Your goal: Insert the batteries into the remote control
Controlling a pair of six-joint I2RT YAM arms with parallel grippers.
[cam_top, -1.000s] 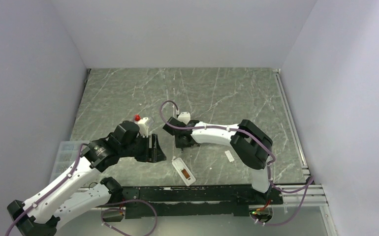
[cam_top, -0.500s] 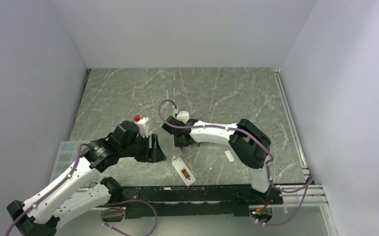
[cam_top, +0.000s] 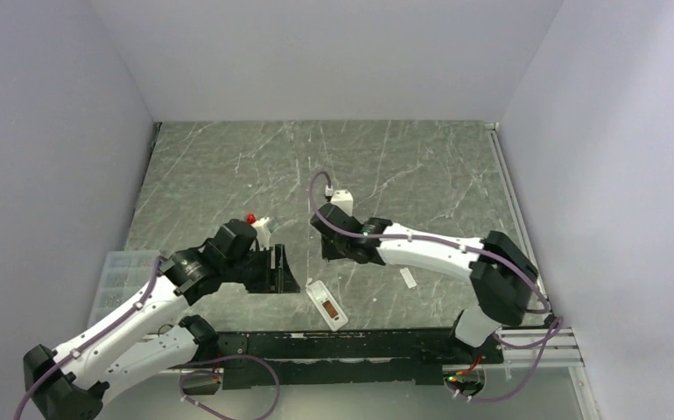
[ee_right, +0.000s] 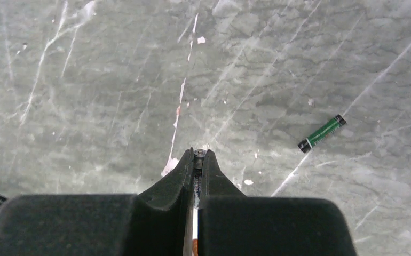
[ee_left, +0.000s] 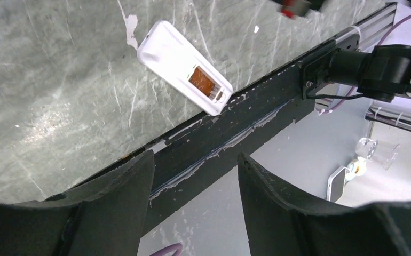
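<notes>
**2 arms flank the remote control, 1 hand wide, 1 hand shut**

The left arm rises from its base at the near edge, well left of the remote control, and reaches toward it. Its left hand hangs just left of the remote control, tilted so the wrist view looks down on it, with both dark fingers standing well apart and nothing between them.

The right arm bends at an elbow well right of the remote control. Its white forearm runs left to a wrist on the far side. The right hand hovers there above the surface, fingers pressed together.
</notes>
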